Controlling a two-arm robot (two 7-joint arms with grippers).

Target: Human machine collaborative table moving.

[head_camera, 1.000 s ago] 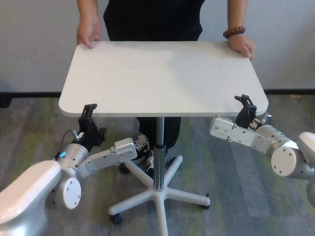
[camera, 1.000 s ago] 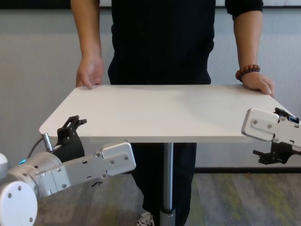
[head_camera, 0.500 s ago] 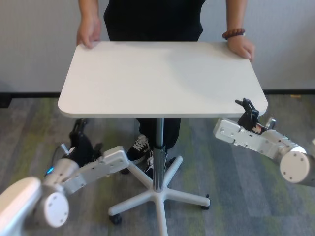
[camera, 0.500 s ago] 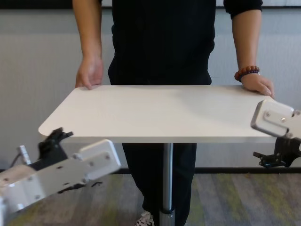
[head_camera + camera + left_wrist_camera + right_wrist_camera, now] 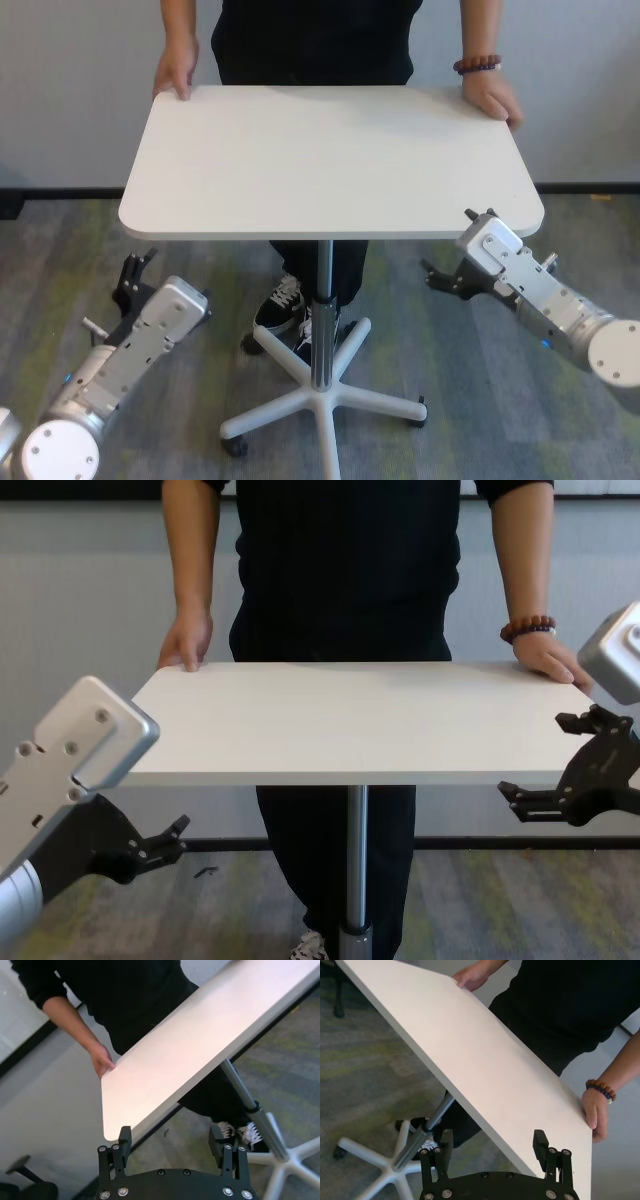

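Observation:
The white table point(image 5: 330, 150) stands level on its silver pole point(image 5: 322, 290); it also shows in the chest view point(image 5: 350, 715). The human point(image 5: 345, 570), in black, stands at the far side with one hand point(image 5: 174, 76) on each far corner; the other hand point(image 5: 492, 96) wears a bead bracelet point(image 5: 528, 628). My left gripper point(image 5: 135, 272) is open and empty, below and outside the table's near left corner. My right gripper point(image 5: 545, 758) is open and empty, just off the near right corner. Both wrist views show spread fingers point(image 5: 124, 1141) point(image 5: 540, 1143) with the table point(image 5: 200, 1045) point(image 5: 485, 1065) beyond them.
The table's white five-legged wheeled base point(image 5: 320, 405) stands on grey-green carpet between my arms. The human's black-and-white shoes point(image 5: 285, 298) are beside the pole. A pale wall point(image 5: 70, 90) with a dark skirting runs behind the human.
Both grippers were at the table's near edge a second ago. They have come off it, dropped and drawn back towards me, the left one first. The table and the human's hands stay put.

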